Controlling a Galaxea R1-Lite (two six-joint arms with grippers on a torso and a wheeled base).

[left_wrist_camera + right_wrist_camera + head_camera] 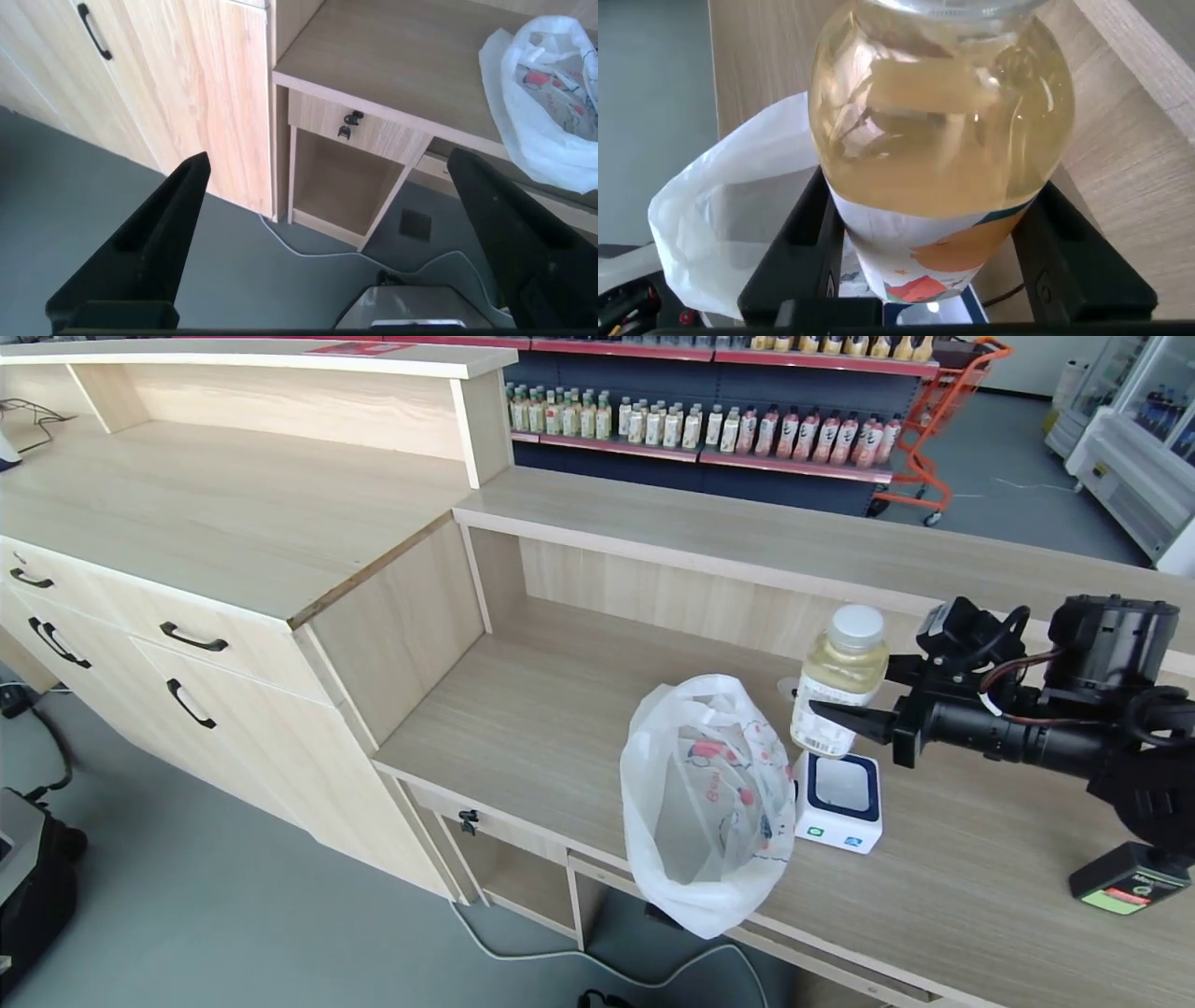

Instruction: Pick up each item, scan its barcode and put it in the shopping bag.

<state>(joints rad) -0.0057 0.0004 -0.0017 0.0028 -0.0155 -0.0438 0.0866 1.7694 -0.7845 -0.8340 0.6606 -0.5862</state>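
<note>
Just above scanner (840, 798), bottle (838, 681) beside bag (705, 803)

Upright white-capped bottle (840, 677) of pale yellow drink above white scanner (840, 795), beside open white shopping bag (705, 803).

My fingers (796, 250) clamp the bottle (938, 159) of pale yellow drink on both sides. The white shopping bag (719, 224) sits near it on the bench (1139, 121).
</note>
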